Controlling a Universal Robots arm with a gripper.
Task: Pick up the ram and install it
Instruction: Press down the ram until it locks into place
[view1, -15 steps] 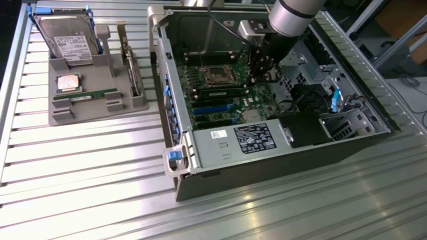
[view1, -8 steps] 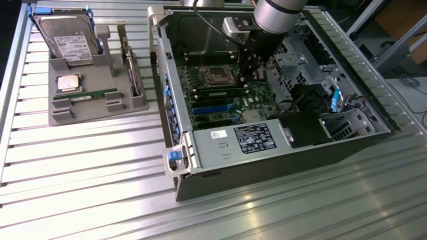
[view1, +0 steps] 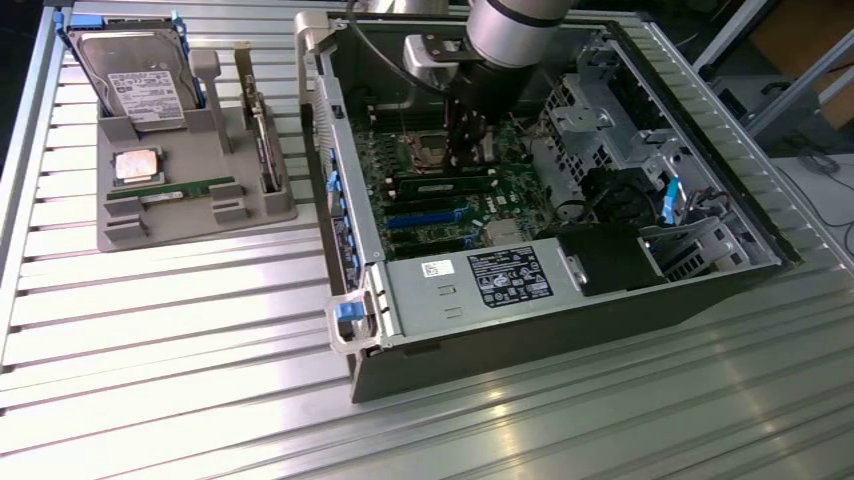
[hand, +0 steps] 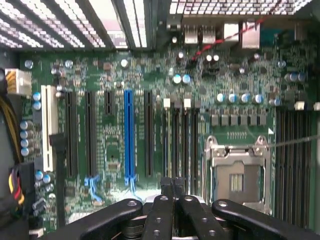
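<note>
Ram (view1: 447, 187) standing on edge at slots (hand: 182, 140) beside socket (hand: 239, 177), directly under pincer (view1: 467, 162). Pincer fingers being pressed together; no grip on ram. Advisable: stick being aligned square with slot, being pressed evenly at both ends.

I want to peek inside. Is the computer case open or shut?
Open: the computer case has no side cover, and the green motherboard shows inside.

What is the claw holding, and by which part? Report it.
Nothing. The shut claw sits over the ram in the case; there is no grip on its edge.
</note>
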